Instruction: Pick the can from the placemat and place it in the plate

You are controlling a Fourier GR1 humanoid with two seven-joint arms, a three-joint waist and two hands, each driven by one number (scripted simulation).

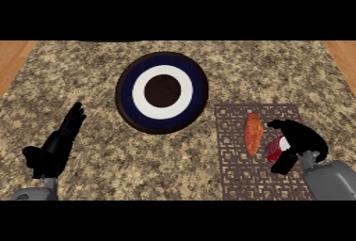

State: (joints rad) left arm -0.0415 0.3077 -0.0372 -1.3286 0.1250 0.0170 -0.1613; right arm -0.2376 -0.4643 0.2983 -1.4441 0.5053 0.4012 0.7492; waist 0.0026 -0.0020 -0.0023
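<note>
A red and white can (276, 149) shows partly under my right hand (299, 139), whose fingers curl round it over the right side of the brown patterned placemat (240, 174). An orange elongated thing (253, 134) lies on the placemat just left of the can. The round plate (125, 96), dark blue with a white ring and dark centre, sits up and left of the placemat. My left hand (55, 148) rests open at the lower left with its fingers pointing up, well apart from the plate.
The speckled granite counter (83, 66) runs across the view, with wooden strips (12, 56) at the far left and far right edges.
</note>
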